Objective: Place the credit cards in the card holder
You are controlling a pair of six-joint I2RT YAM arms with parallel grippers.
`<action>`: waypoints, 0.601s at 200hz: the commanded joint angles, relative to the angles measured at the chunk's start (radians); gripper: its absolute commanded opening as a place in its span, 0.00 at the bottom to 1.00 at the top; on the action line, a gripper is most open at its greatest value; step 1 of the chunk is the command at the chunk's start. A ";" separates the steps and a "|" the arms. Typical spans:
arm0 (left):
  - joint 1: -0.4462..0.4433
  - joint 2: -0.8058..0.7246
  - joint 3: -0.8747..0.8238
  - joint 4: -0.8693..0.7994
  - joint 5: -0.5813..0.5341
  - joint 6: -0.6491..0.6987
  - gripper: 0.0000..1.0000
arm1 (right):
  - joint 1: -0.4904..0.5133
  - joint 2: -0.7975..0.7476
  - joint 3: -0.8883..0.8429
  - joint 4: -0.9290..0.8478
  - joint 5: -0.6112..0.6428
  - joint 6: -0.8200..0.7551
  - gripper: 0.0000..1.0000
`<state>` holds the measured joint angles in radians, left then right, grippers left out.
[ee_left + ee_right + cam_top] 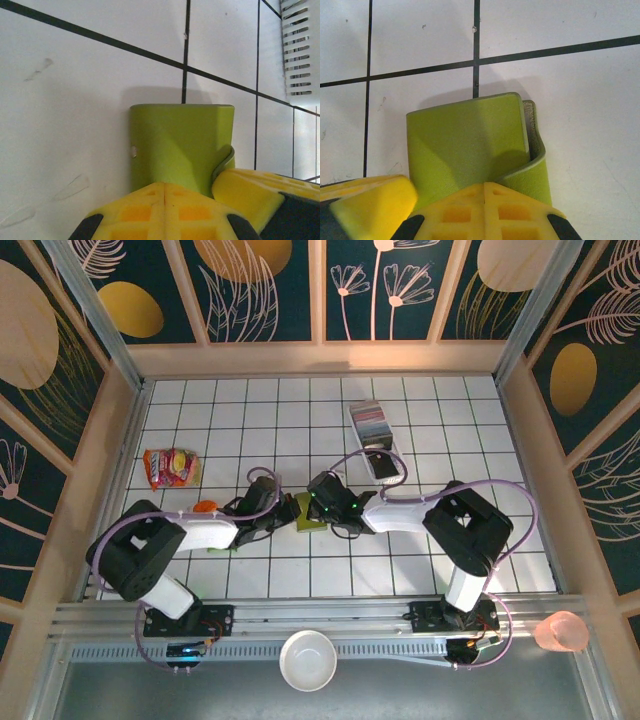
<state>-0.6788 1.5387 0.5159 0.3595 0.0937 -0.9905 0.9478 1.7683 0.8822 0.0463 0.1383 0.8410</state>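
- The card holder [308,512] lies on the tiled counter [250,420] near its middle. From above, only a sliver of olive green shows between the two arms' black wrists.
- The left claw [287,512] reaches in from the left. In its own camera its yellow pads [165,200] are pressed together along a thin seam, clenched over the near edge of the card holder [182,145]. The pinch itself is hidden behind the pads.
- The right claw [322,508] meets it from the right. Its wrist view shows its pads [485,205] likewise clamped on the holder [467,145], at the side where a flap curls up and a strip of pale lining shows.
- Each wrist view also catches a blurred yellow finger of the other claw just beside its own, cut off by the frame edge.
- Whether the holder rests flat or is raised off the tiles cannot be told; it throws a shadow on the tile behind it.
- The credit cards [370,420] stand as a striped row in the far end of a white slotted tray [385,465], well apart from the holder. Their faces are too small to read.
- A snack packet [170,468] lies at the left. A white bowl [307,660] and a pink cup [560,632] sit off the near edge.
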 commanded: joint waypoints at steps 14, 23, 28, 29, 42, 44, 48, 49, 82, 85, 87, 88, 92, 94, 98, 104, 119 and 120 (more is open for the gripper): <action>0.008 -0.131 -0.002 -0.133 -0.081 0.030 0.00 | -0.007 0.049 -0.055 -0.185 -0.089 0.018 0.00; 0.008 -0.145 -0.006 -0.141 -0.081 0.029 0.00 | -0.007 0.026 -0.043 -0.166 -0.097 0.020 0.00; 0.008 -0.150 -0.008 -0.142 -0.074 0.027 0.00 | -0.009 0.012 -0.035 -0.156 -0.105 0.016 0.00; 0.008 -0.151 -0.009 -0.142 -0.072 0.027 0.00 | -0.009 0.011 -0.035 -0.152 -0.107 0.015 0.00; 0.007 -0.156 -0.017 -0.137 -0.053 0.024 0.01 | -0.013 -0.027 -0.014 -0.140 -0.109 0.009 0.00; 0.007 -0.156 -0.019 -0.135 -0.051 0.024 0.02 | -0.012 -0.031 -0.008 -0.139 -0.109 0.007 0.00; 0.008 -0.155 -0.023 -0.134 -0.048 0.022 0.02 | -0.013 -0.040 0.000 -0.137 -0.111 0.002 0.00; 0.008 -0.155 -0.023 -0.133 -0.048 0.022 0.02 | -0.014 -0.041 0.002 -0.137 -0.113 0.002 0.00; 0.007 -0.149 -0.053 -0.110 -0.049 0.018 0.07 | -0.042 -0.084 0.036 -0.126 -0.144 -0.011 0.00; 0.008 -0.147 -0.054 -0.109 -0.048 0.017 0.08 | -0.045 -0.087 0.038 -0.127 -0.144 -0.013 0.00; 0.008 -0.146 -0.054 -0.108 -0.049 0.017 0.09 | -0.047 -0.086 0.039 -0.131 -0.142 -0.015 0.00; 0.008 -0.146 -0.054 -0.109 -0.048 0.018 0.09 | -0.047 -0.086 0.040 -0.132 -0.142 -0.015 0.00; 0.008 -0.143 -0.054 -0.107 -0.049 0.018 0.10 | -0.049 -0.086 0.043 -0.136 -0.141 -0.016 0.00; 0.008 -0.140 -0.055 -0.107 -0.047 0.019 0.11 | -0.049 -0.086 0.044 -0.139 -0.143 -0.017 0.00; 0.008 -0.137 -0.055 -0.105 -0.045 0.021 0.12 | -0.053 -0.086 0.047 -0.143 -0.143 -0.019 0.00; 0.008 -0.133 -0.056 -0.099 -0.038 0.022 0.13 | -0.056 -0.086 0.047 -0.144 -0.145 -0.020 0.00; 0.008 -0.118 -0.059 -0.081 -0.022 0.024 0.15 | -0.062 -0.086 0.045 -0.142 -0.150 -0.015 0.00; 0.008 -0.117 -0.060 -0.080 -0.021 0.024 0.15 | -0.062 -0.087 0.044 -0.140 -0.151 -0.015 0.00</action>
<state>-0.6788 1.3991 0.4690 0.2607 0.0479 -0.9768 0.8970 1.7100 0.9047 -0.0437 0.0170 0.8371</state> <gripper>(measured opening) 0.139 0.046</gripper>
